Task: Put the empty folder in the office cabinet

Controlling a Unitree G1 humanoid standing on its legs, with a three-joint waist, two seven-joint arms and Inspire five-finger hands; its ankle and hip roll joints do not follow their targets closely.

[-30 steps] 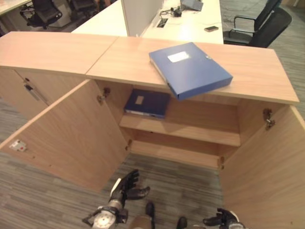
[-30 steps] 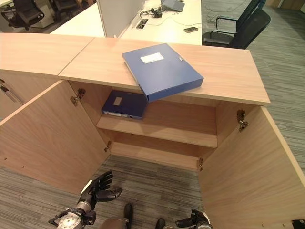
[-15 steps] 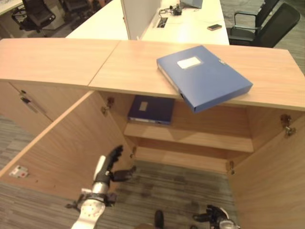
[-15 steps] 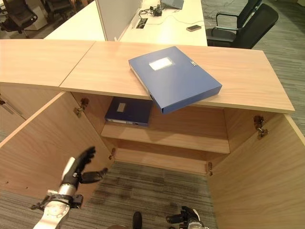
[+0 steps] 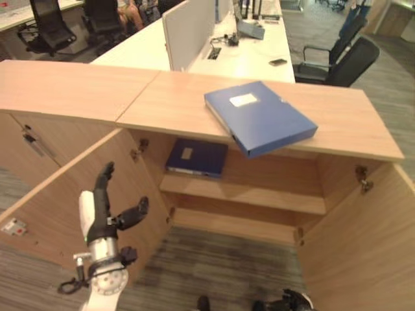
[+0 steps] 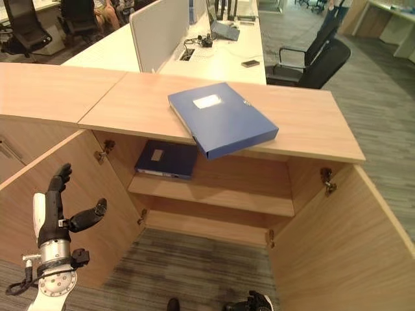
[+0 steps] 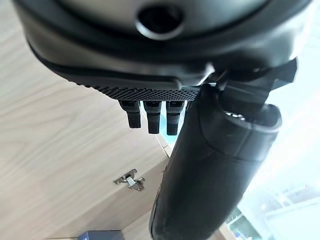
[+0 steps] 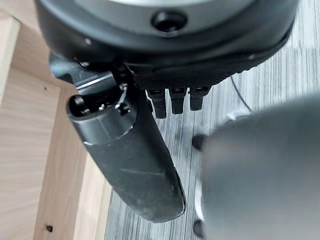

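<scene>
My left hand (image 5: 104, 210) is higher than it was a moment ago: it was down near the carpet by the foot of the open left door, and it now stands upright in front of that door's (image 5: 71, 188) inner face. The whole scene has also slid a little, which is my head moving; the folders have not moved on the wood.

The left hand is wide, fingers straight and pointing up, thumb standing out to the side toward the cabinet opening. It holds nothing and touches nothing. In the left wrist view the fingers (image 7: 152, 112) show as short dark tips beside the thick thumb, with the door's wood and a metal hinge (image 7: 129, 180) past them.

My right hand (image 6: 254, 303) is low at the bottom edge, above the carpet and well below the shelves. In the right wrist view its fingers (image 8: 178, 100) look straight and the thumb lies free, with nothing in it.

The blue folder (image 5: 259, 116) lies flat on the cabinet top (image 5: 175, 97), up and to the right of my left hand and well apart from it, one corner jutting past the front edge. A second, darker folder (image 5: 198, 157) lies on the upper shelf (image 5: 259, 194) inside the cabinet, just below it.
</scene>
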